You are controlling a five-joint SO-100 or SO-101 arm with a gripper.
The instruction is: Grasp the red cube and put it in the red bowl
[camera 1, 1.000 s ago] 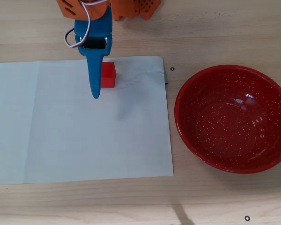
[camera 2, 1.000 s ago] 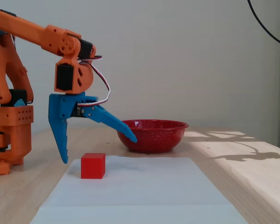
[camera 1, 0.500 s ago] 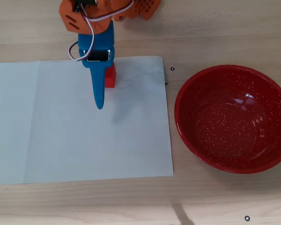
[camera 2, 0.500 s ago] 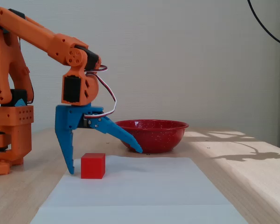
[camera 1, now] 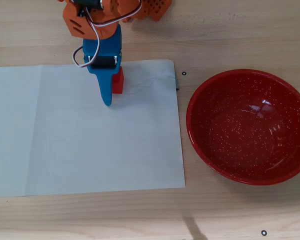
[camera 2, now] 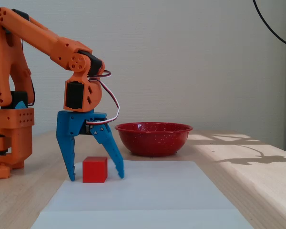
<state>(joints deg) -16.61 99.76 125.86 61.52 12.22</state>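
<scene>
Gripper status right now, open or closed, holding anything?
Gripper: open, fingers straddling the red cube on the paper, not yet clamped.

counter (camera 1: 230,30): light wood | white paper sheet (camera 1: 85,140) flat on it, left in overhead view | red bowl (camera 1: 249,126) on bare wood right of sheet | red cube (camera 2: 95,169) on sheet | orange arm base (camera 2: 9,143) on counter

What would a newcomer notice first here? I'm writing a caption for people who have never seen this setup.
The eye goes first to the blue claw of the orange arm, reaching down onto the white paper sheet with its fingers on either side of the small red cube in the fixed view. Next is the big speckled red bowl, empty, on the wooden table to the right of the sheet in the overhead view.
</scene>
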